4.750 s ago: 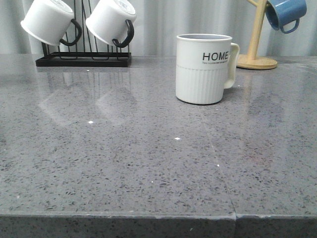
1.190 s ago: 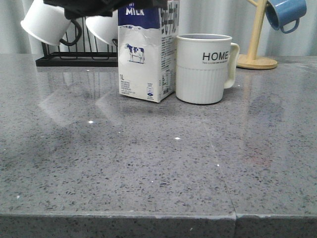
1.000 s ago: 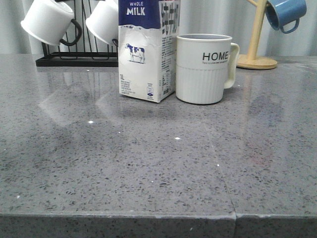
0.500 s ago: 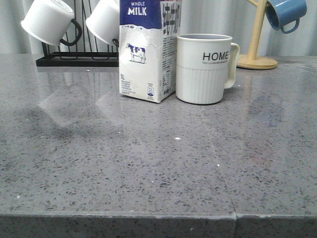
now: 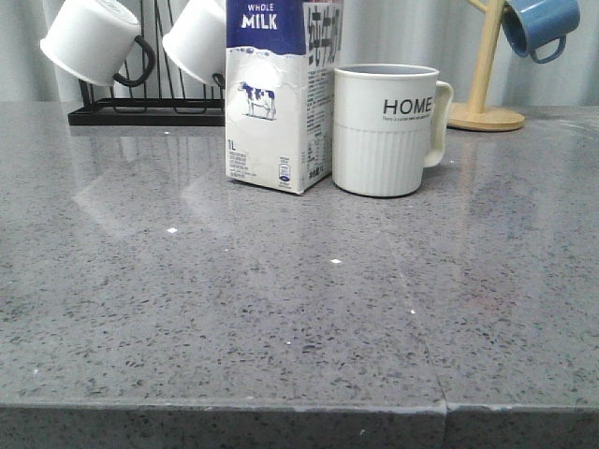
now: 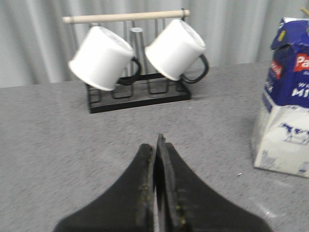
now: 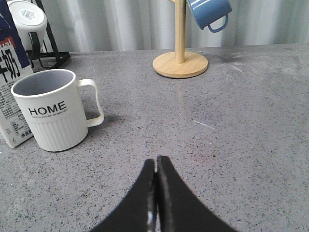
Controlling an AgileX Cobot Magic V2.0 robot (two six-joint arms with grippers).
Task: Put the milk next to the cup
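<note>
The milk carton (image 5: 277,94), blue top reading "WHOLE MILK" and white below with a cow, stands upright on the grey counter, right beside the left side of the white "HOME" cup (image 5: 386,129). The carton also shows in the left wrist view (image 6: 286,101) and the right wrist view (image 7: 10,82), the cup in the right wrist view (image 7: 53,110). My left gripper (image 6: 155,144) is shut and empty, well back from the carton. My right gripper (image 7: 156,160) is shut and empty, well back from the cup. Neither gripper shows in the front view.
A black rack (image 5: 150,110) holds two small white mugs (image 5: 89,37) with black handles at the back left. A wooden stand (image 5: 487,84) with a blue mug (image 5: 538,23) is at the back right. The counter's front edge (image 5: 299,408) runs along the bottom.
The carton, absent 4.8 s ago, now stands beside the cup. The dark arm above it earlier has gone out of the front view. Carton and cup have not moved since.
</note>
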